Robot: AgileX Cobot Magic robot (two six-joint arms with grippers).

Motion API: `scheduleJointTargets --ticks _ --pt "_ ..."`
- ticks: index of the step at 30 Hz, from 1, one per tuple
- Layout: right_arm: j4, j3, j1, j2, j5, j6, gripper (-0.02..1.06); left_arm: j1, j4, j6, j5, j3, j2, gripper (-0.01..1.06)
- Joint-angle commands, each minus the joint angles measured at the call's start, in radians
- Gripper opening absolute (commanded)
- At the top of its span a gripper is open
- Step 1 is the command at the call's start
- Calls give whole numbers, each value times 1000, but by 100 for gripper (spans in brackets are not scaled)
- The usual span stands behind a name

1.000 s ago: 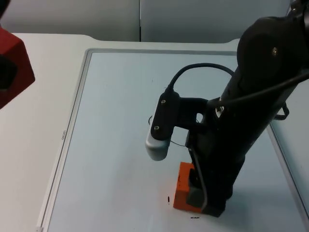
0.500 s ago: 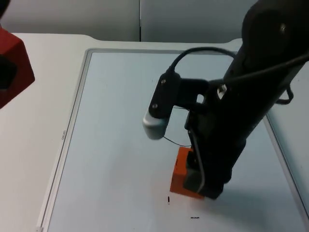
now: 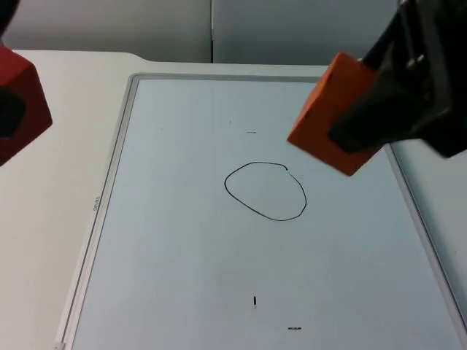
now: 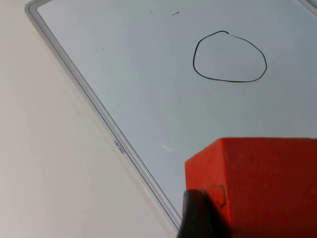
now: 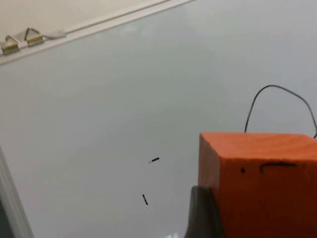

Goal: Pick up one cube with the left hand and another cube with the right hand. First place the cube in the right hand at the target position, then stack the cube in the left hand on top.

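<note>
A red cube (image 3: 22, 80) hangs at the far left, high above the table, with my left gripper (image 3: 7, 111) shut on it; the left wrist view has the same red cube (image 4: 262, 183) against a black fingertip (image 4: 198, 218). My right gripper (image 3: 368, 120) is shut on an orange cube (image 3: 328, 117), held high over the board's right side, right of and behind the target circle. The right wrist view looks past the orange cube (image 5: 260, 183) and one fingertip (image 5: 203, 215). The target, a hand-drawn black circle (image 3: 265, 191), lies bare mid-board; the circle (image 4: 229, 55) is also in the left wrist view.
A pale blue whiteboard with a grey frame (image 3: 102, 197) covers most of the white table. Small black marks (image 3: 255, 300) sit near its front edge. Two binder clips (image 5: 20, 40) lie on the board's frame in the right wrist view.
My right gripper has lifted the orange cube from the board's front, up and toward the back right, uncovering the circle. The left gripper with the red cube has stayed still.
</note>
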Motion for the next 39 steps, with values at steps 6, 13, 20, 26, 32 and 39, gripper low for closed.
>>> scheduleJointTargets --ticks 6,13,20,26,32,39 --pt "-44 -5 5 -209 70 126 0 -9 -2 1 -17 0 -4 3" --pt "-132 0 5 -375 143 267 0 -9 -2 1 -17 0 -4 3" --pt "-178 149 5 -515 76 407 0 -9 -2 1 -17 0 -4 3" --pt "-272 378 5 -614 -53 725 0 -9 -2 1 -17 0 -4 3" --pt "-288 467 5 -590 -90 805 0 -9 -4 1 -17 0 -4 3" --pt "-337 467 5 -454 -149 852 0 -9 -6 -1 -17 0 -4 3"
